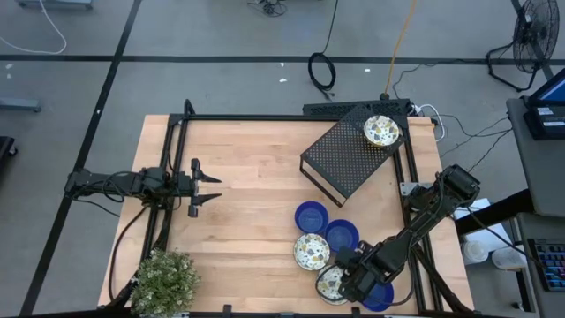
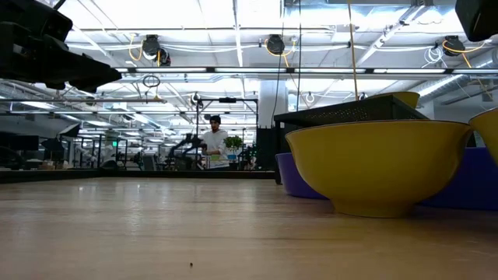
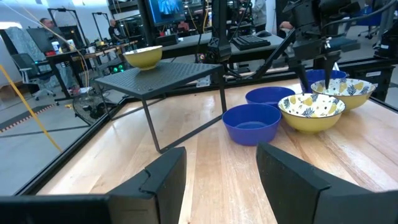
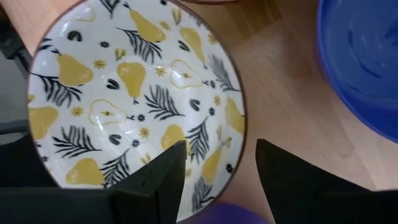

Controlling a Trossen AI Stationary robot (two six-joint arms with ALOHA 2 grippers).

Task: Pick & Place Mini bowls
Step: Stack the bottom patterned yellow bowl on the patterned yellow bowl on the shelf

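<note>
Six mini bowls show from above: one patterned bowl [image 1: 381, 131] sits on the black perforated box [image 1: 346, 157], well away from the right gripper [image 1: 346, 281], and the other five cluster at that gripper. A second patterned bowl [image 1: 330, 284] lies directly under its fingers, a blue bowl [image 1: 380, 297] is partly hidden just behind the arm, and another patterned bowl [image 1: 312, 251] and two blue bowls [image 1: 311, 216] [image 1: 342, 235] sit just beyond the fingertips. The left gripper [image 1: 214, 189] hangs far across the wooden table [image 1: 247, 177] with its fingers spread and nothing between them. At table height, a yellow-sided bowl [image 2: 379, 166] fills the foreground with a blue one [image 2: 297, 176] behind it; a person [image 2: 213, 142] stands far back in the room. From the left wrist, its own fingers [image 3: 163, 180] stand apart and empty, with the bowl cluster [image 3: 311, 111] and the box [image 3: 163, 76] ahead. From the right wrist, the dark fingers [image 4: 155, 177] stand wide apart and grip nothing, poised over the rim of the pear-patterned bowl [image 4: 134, 93]; a blue bowl [image 4: 364, 59] lies just beside it.
</note>
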